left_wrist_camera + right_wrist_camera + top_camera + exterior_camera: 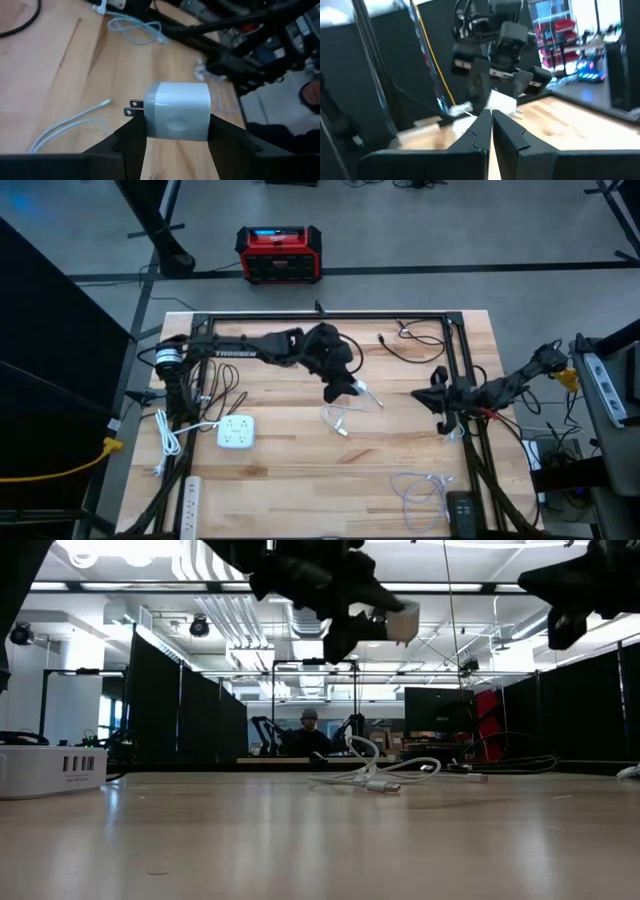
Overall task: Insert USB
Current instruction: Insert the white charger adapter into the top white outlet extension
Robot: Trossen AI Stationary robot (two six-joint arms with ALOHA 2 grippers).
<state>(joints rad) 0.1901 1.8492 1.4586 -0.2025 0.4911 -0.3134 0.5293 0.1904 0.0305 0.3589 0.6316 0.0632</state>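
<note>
A white USB wall charger was pinched in the left gripper's fingers, lifted above mid-tabletop, its white cable lying unplugged below; the right gripper, fingers pressed together, was moving near the right edge.

Even overhead light on the pale counter, bright ceiling glare in the low view, arms silhouetted black, right wrist view smeared, perhaps by motion, far room soft
</note>
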